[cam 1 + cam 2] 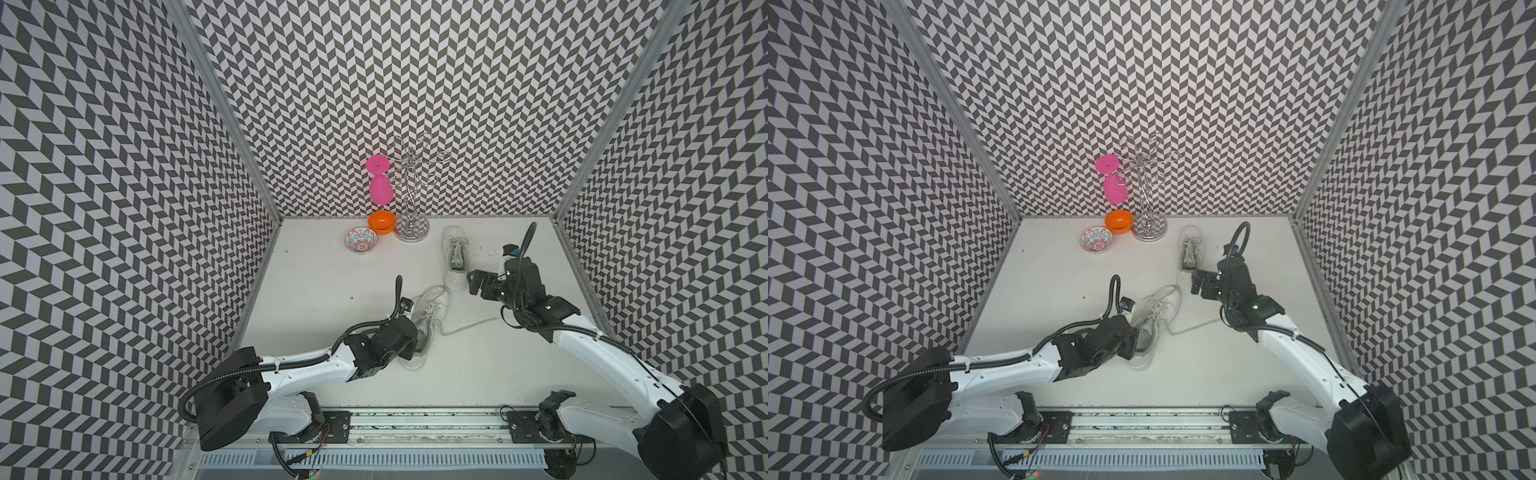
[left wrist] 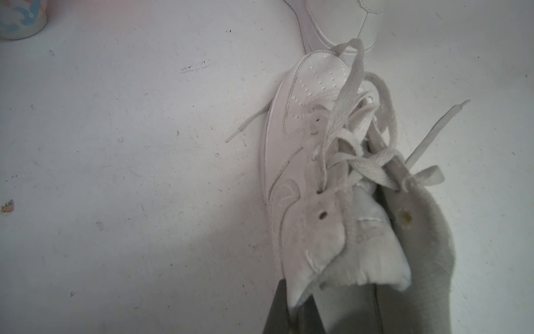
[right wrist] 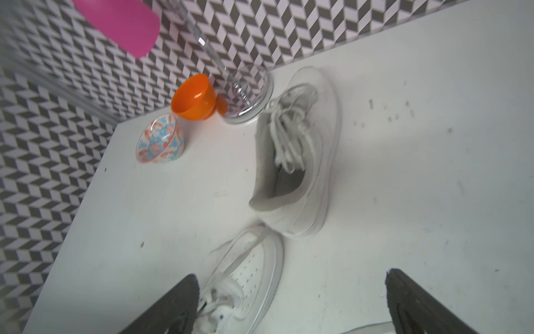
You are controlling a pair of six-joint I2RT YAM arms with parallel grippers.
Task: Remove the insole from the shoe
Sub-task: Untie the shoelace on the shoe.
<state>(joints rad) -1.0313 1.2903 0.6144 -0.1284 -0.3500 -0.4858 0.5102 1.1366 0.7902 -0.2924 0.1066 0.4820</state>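
left gripper point(image 1: 411, 348): nearest the rail, jaws pressed together at the heel opening of the near shoe; the frames do not show for certain what they pinch.
near shoe: a white leather lace-up sneaker point(image 1: 434, 305), heel towards the near edge and toe angled far-right, laces slack, tongue pulled up. one lace end point(image 1: 469, 326) trails right across the white table point(image 1: 332, 311).
insole: a grey strip point(image 1: 422, 337) shows inside that shoe's mouth, just beyond the left gripper; it appears to be seated in the shoe, not yet out.
step in hand: the left arm keeping hold at the heel end.
next move: likely the left gripper opening and taking a new grip; the loose tongue and laces could snag.
right gripper point(image 1: 478, 283): jaws spread wide, holding nothing, hovering right of centre beside the heel of the second shoe.
second shoe: a matching white sneaker point(image 1: 456, 257), upright, toe towards the far wall, heel close to the near shoe's toe.
far edge: a patterned ceramic bowl point(image 1: 360, 241), an orange plastic bowl point(image 1: 381, 222), and a chrome wire stand point(image 1: 411, 199) with a pink goblet point(image 1: 380, 187) hung upside down, all well apart from both arms.
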